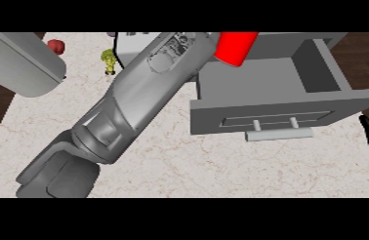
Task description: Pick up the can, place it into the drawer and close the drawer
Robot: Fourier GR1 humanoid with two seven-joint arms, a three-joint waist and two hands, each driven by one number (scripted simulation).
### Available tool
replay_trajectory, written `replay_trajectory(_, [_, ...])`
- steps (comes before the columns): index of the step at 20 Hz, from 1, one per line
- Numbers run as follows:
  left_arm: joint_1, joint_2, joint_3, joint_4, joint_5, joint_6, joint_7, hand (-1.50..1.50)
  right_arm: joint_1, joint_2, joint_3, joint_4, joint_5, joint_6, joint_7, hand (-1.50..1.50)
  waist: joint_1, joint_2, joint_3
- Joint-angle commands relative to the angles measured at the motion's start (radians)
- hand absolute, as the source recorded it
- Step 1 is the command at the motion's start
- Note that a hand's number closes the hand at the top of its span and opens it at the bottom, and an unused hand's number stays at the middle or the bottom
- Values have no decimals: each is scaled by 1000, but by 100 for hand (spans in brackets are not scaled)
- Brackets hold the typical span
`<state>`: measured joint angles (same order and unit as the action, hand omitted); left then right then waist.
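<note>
— Where do we have our arms?
— One grey forearm (137,95) lies slantwise across our view, from lower left up to top centre, wrist end uppermost.
— And which arm is it?
— We cannot tell. Another rounded grey segment (29,63) sits at upper left, well apart from it.

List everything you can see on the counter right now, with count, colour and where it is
can: one, red, tilted over the open drawer's back left corner, its top cut off by the upper edge of the view
drawer: one, grey, pulled open at the right, handle on its front
small round object: one, dark red, top left on the counter
small figure-like object: one, yellow-green, upper left, beside the forearm
large rounded object: one, light grey, top left corner
counter: one, pale marbled top
forearm: one, grey, running diagonally from lower left to the can; its hand is hidden
</note>
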<state>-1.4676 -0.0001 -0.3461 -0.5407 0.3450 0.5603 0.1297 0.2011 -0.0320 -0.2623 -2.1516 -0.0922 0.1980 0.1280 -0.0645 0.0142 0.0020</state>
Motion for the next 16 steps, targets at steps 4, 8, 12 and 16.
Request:
replay_trajectory(4, [-37, 0, -82, 87, 72, 34, -42, 150, -46, 8, 30, 1, 20, -18, 28, -150, -18, 4, 0])
replay_trajectory(8, [10, 0, -144, 90, 96, 83, -107, 150, -57, 5, 19, 10, 12, -21, 23, -150, -29, 7, 1])
replay_trajectory(12, [-28, 0, -153, 154, 114, 73, -100, 150, -45, -7, 12, 2, 1, -3, 17, -150, -40, 10, 1])
replay_trajectory(16, [-20, 0, -181, 174, 125, 64, -126, 150, -65, -42, -32, 32, -29, 10, 19, -150, -44, 11, 1])
